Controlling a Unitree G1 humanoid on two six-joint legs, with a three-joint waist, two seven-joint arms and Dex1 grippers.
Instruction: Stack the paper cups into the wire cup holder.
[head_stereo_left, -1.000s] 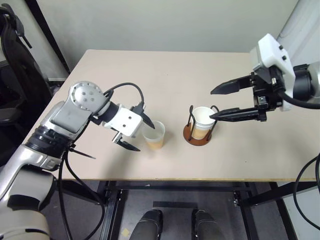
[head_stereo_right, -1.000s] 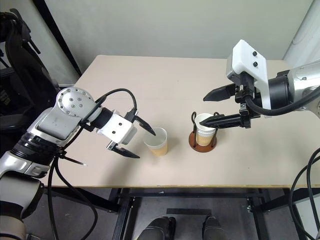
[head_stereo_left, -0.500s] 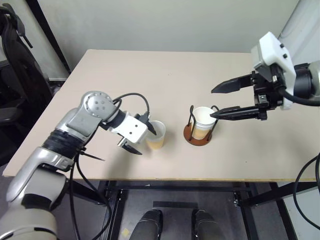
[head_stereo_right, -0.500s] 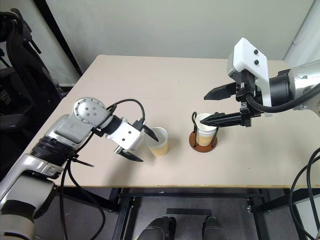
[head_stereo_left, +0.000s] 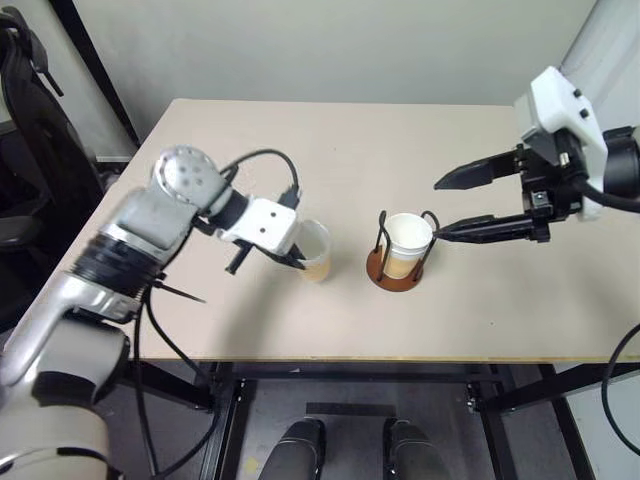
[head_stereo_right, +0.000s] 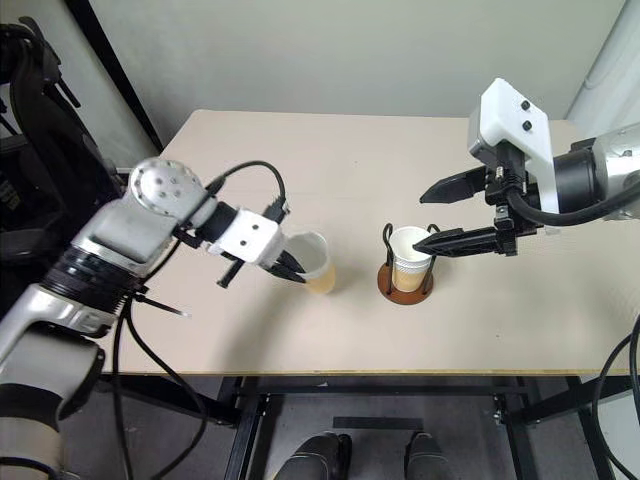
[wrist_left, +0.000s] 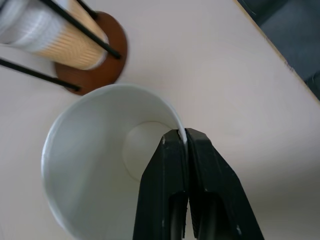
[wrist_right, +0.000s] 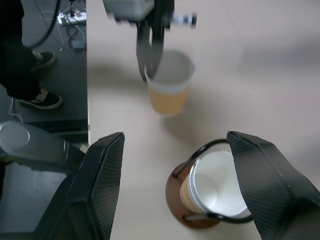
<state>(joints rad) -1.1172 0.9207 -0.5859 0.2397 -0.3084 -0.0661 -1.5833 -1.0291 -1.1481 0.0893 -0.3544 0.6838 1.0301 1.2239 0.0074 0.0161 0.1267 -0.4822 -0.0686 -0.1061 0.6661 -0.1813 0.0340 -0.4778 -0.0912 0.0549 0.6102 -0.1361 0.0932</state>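
Observation:
My left gripper (head_stereo_left: 301, 263) is shut on the near rim of a paper cup (head_stereo_left: 314, 248), one finger inside the wall and one outside (wrist_left: 182, 137). That cup (wrist_left: 95, 150) is empty and leans a little toward the arm. To its right stands the wire cup holder (head_stereo_left: 383, 274), a reddish-brown disc with black wire loops, and a second paper cup (head_stereo_left: 408, 240) sits upright in it. My right gripper (head_stereo_left: 440, 210) hovers open just right of the holder, its lower finger level with that cup's rim. In the right wrist view the holder (wrist_right: 176, 196) lies between the wide-apart fingers.
The beige table (head_stereo_left: 480, 320) runs to a front edge close below both cups. A black chair (head_stereo_left: 30, 110) stands off the table's left side. A person's shoes (wrist_right: 37, 100) show on the floor beside the table.
The left gripper went from wide open around the cup to shut on its rim. The hand then rose slightly and the cup tilted. The right arm shifted slightly to the right.

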